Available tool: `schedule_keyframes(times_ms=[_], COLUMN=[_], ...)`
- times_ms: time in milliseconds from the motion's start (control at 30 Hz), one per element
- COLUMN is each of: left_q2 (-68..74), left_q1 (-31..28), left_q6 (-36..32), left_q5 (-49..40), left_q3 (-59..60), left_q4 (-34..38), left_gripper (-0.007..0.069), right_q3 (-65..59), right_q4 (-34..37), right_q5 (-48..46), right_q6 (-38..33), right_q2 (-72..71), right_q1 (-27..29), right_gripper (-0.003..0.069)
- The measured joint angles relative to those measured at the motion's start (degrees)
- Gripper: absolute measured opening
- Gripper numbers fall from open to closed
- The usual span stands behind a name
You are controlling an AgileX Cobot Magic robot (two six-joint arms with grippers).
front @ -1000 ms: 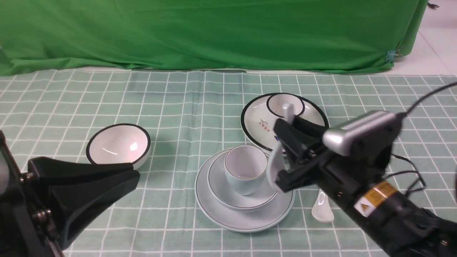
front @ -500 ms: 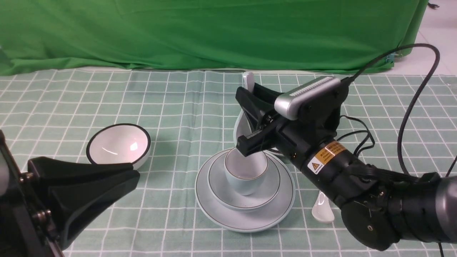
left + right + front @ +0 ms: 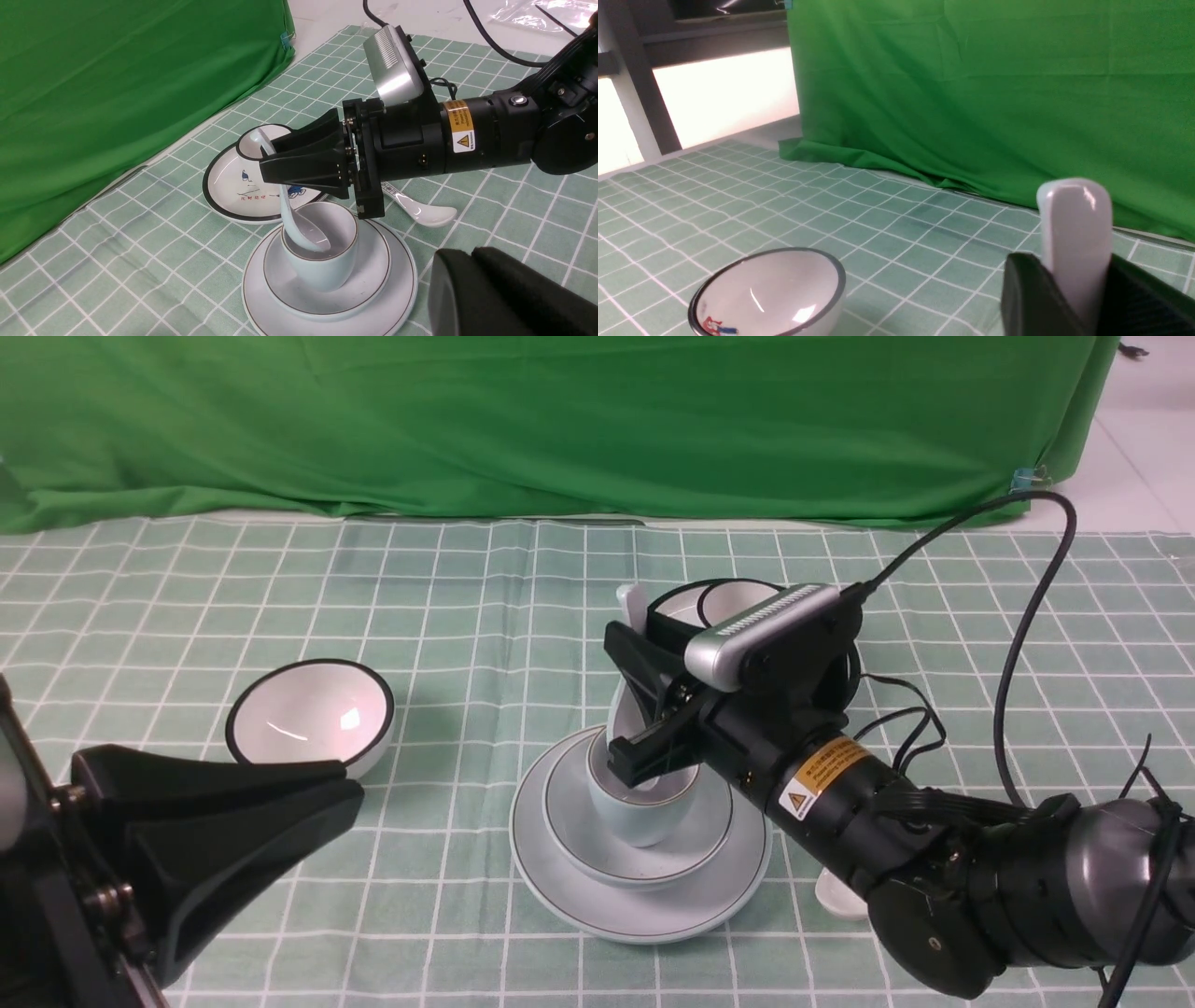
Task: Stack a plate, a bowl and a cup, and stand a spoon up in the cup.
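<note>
The left gripper [image 3: 347, 793] is held high, its jaws pressed together on nothing. Just beyond its tips stands a white bowl with a black rim [image 3: 310, 714]. Further right the right gripper [image 3: 640, 706] pinches the handle of the pale spoon [image 3: 288, 210] between its 2 jaws. Directly below those jaws, the spoon's scoop end is down inside the pale cup [image 3: 644, 819]. The cup stands in the pale bowl [image 3: 571, 833] on the pale plate [image 3: 560, 901]. Behind the jaws lies a printed black-rimmed plate [image 3: 233, 186] carrying a black-rimmed cup [image 3: 738, 600]. A short white spoon [image 3: 430, 215] lies beside the arm.
</note>
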State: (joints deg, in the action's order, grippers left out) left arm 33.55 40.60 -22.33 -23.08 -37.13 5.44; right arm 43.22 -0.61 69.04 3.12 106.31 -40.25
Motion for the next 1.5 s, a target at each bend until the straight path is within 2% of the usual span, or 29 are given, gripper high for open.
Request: schedule_keyframes(times_ms=[233,567,667,900,1067,1100,1133,1200,1300,1500], left_q2=[0.0,-0.1,-1.7,-9.6,-13.8,-14.3,-14.3,-14.3,-14.3,-14.3], left_q1=[0.0,0.0,0.0,0.0,0.0,0.0,0.0,0.0,0.0,0.0], left_q6=[0.0,0.0,0.3,1.7,1.9,1.9,2.0,2.1,2.1,2.1], left_q5=[0.0,0.1,1.6,9.2,18.4,22.2,24.4,27.2,29.3,29.7], left_q3=[0.0,0.0,0.1,4.3,14.2,17.5,19.6,22.8,25.9,32.1], left_q4=[0.0,1.7,1.7,3.6,5.5,5.9,6.3,6.6,6.2,5.6], left_gripper=[0.001,0.001,0.001,0.001,0.001,0.001,0.001,0.0012,0.0012,0.0012], right_q3=[-0.6,-0.7,-0.7,-0.7,-0.7,-0.7,-0.7,-0.7,-0.7,-0.7], right_q4=[-0.1,-0.5,-1.8,-2.6,-2.6,-2.6,-2.6,-2.6,-2.6,-2.6], right_q5=[0.0,-1.1,-9.3,-41.9,-62.8,-72.7,-76.0,-82.1,-88.0,-89.6], right_q6=[-1.4,-2.1,-1.0,-0.8,-0.8,-0.6,-0.3,1.3,2.7,3.9], right_q2=[0.2,-2.4,-8.7,-25.8,-35.2,-39.1,-40.3,-42.7,-45.4,-46.8], right_q1=[0.1,-0.7,-2.4,-6.0,-7.7,-8.1,-8.4,-8.8,-9.1,-9.1], right_gripper=[0.0288,0.0304,0.0304,0.0293,0.0212,0.0155,0.0124,0.0078,0.0047,0.0053])
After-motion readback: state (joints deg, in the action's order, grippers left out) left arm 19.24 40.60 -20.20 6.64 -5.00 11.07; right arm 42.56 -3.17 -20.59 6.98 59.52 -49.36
